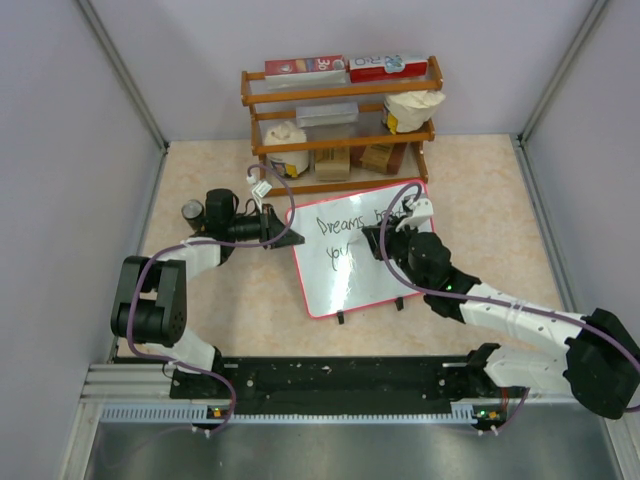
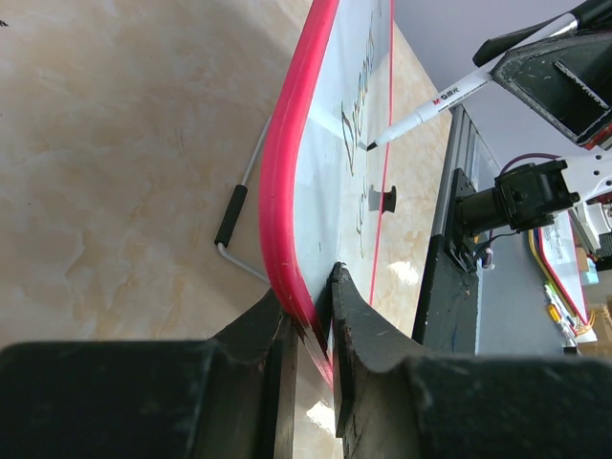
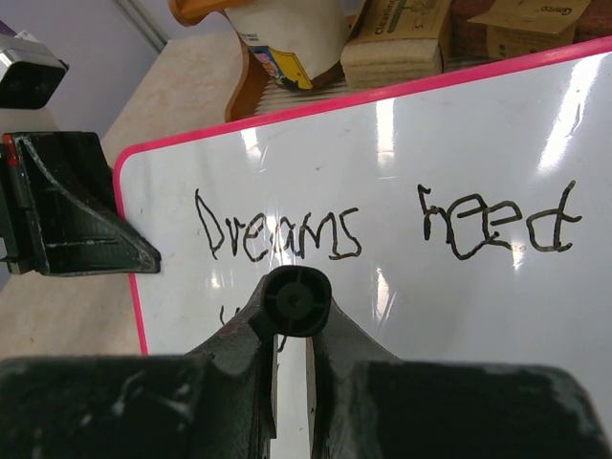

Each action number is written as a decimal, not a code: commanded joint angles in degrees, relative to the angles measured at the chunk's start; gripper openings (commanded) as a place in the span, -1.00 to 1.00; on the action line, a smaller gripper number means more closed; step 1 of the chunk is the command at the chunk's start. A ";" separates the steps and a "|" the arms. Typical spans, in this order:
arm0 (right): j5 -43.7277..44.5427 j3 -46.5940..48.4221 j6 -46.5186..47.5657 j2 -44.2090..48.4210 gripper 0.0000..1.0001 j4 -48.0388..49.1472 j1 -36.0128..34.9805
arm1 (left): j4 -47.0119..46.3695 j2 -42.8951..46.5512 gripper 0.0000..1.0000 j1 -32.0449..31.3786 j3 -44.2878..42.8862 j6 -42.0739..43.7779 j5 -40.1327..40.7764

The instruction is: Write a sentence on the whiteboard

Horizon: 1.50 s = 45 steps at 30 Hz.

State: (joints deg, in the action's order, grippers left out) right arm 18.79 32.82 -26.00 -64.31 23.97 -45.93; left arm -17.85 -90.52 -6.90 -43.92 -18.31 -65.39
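The whiteboard [image 1: 352, 288], white with a thin red frame, stands tilted in the middle of the table. My left gripper [image 1: 288, 238] is shut on the board's left red edge [image 2: 277, 191], one finger on each face. My right gripper [image 1: 378, 243] is shut on a white marker [image 2: 449, 96], whose black tip touches the board below the first line. From the right wrist I see the marker's black rear end [image 3: 296, 301] between my fingers. The sentence [image 3: 277, 234] reads "Dreams need" on the top line. A second line [image 1: 340, 253] starts with "you"; the rest is not written yet.
A wooden shelf rack [image 1: 340, 120] with boxes and jars stands just behind the board. The board's wire stand [image 2: 234, 215] sticks out behind it on the table. A black rail [image 1: 330, 378] with the arm bases runs along the near edge. Walls close in both sides.
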 commanded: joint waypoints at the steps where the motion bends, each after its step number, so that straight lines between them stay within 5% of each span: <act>1: -0.50 0.94 0.60 -0.46 -1.00 -0.76 0.67 | 1.85 -1.15 -1.00 -0.14 0.42 7.32 5.09; 18: -1.65 -4.16 0.34 3.05 -1.00 -3.58 0.67 | 1.94 -1.24 -1.00 -0.14 0.33 7.41 5.18; 45: -0.07 3.31 1.57 1.56 -1.00 -0.68 1.72 | 2.11 -1.33 -1.00 -0.14 0.24 7.49 5.01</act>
State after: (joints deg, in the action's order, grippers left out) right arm 17.54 34.65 -25.08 -62.02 21.17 -44.75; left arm -17.67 -90.52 -6.90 -44.05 -18.24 -65.56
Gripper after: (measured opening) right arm 0.080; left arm 0.200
